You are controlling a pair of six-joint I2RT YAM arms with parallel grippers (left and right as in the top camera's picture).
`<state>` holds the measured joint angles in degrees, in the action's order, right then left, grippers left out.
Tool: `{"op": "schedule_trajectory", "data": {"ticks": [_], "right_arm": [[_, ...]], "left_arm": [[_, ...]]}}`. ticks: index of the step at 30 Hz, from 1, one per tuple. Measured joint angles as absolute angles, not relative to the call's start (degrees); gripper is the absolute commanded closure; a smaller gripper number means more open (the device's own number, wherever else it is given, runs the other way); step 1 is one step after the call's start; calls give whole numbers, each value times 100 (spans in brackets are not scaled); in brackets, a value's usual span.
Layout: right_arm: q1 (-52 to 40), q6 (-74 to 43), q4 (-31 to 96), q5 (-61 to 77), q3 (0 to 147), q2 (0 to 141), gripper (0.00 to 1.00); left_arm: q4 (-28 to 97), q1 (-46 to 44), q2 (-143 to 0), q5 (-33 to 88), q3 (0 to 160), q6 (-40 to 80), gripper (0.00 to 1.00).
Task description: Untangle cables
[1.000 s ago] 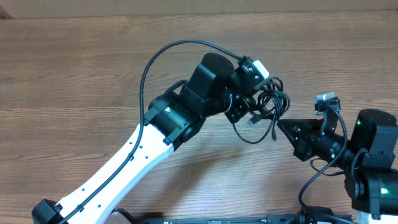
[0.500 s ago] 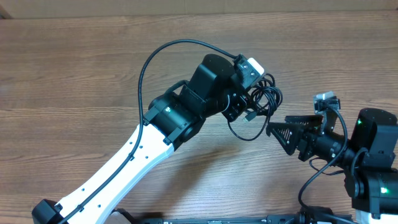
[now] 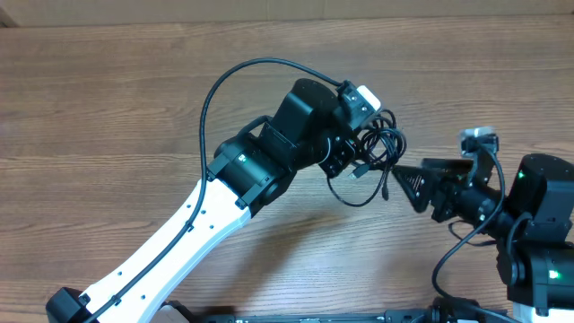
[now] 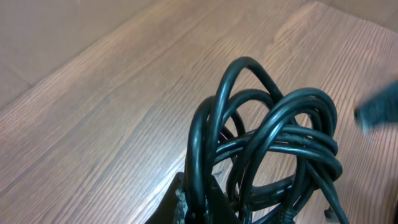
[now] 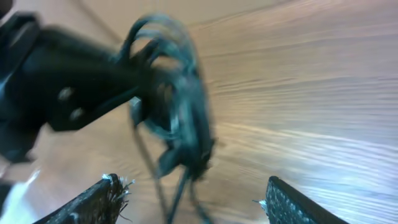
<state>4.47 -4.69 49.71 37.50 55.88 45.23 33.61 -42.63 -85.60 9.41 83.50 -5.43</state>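
The cables [image 3: 375, 152] are a tangled bundle of thin black cords, held off the wooden table near the middle right. My left gripper [image 3: 354, 152] is shut on one loop of the cables [image 4: 267, 149], and the cord runs between its fingertips [image 4: 200, 202] at the bottom of the left wrist view. A long loop hangs down below the bundle. My right gripper [image 3: 405, 179] stands open just right of the bundle with nothing between its fingers. In the right wrist view the blurred cables [image 5: 180, 124] hang ahead of the spread fingers [image 5: 93, 199].
The thick black wire [image 3: 224, 85] of the left arm arcs above the wooden table [image 3: 108, 108]. The right arm's base [image 3: 538, 224] sits at the right edge.
My right gripper has gone from shut to open and shifted slightly beside the bundle. The left gripper has held the cables nearly in place.
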Motion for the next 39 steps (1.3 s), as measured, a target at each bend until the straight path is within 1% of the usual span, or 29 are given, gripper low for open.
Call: {"op": "schedule_trajectory", "data": {"ticks": [3, 7, 12, 13, 16, 22, 30, 34, 35, 36, 37, 39], "right_arm": [[447, -563, 4687, 3494, 5588, 4523, 25], [447, -620, 4259, 3326, 5588, 4523, 25], [447, -622, 4228, 3264, 5586, 4523, 26], [447, -611, 4303, 3258, 5588, 4523, 28], [447, -556, 4497, 3256, 5588, 4523, 29], [447, -532, 4814, 3210, 5588, 4515, 29], [447, -530, 4993, 3197, 5588, 4517, 29], [447, -532, 5028, 3190, 5588, 4515, 30], [447, -530, 5030, 3168, 5588, 4515, 35], [447, -530, 5039, 3142, 5588, 4510, 37], [447, -510, 5041, 3118, 5588, 4506, 42], [447, -519, 5037, 3083, 5588, 4493, 58]], "left_arm": [[3616, -4263, -8560, 958, 8350, -1041, 96], [3830, -4261, -8560, 1343, 8350, -1835, 96], [3658, -4263, -8560, 2108, 8350, -2475, 96], [3594, -4263, -8560, 2206, 8350, -2554, 96], [3437, -4261, -8560, 2429, 8350, -2670, 96], [3409, -4261, -8560, 2495, 8348, -2744, 96], [3087, -4263, -8560, 2585, 8313, -2582, 96], [2926, -4261, -8560, 2860, 8302, -2499, 96], [2915, -4244, -8560, 2939, 8302, -2502, 96], [2912, -4222, -8560, 3044, 8302, -2502, 96], [2912, -4213, -8560, 3096, 8300, -2504, 96], [2928, -4211, -8560, 3186, 8300, -2502, 96]]}}
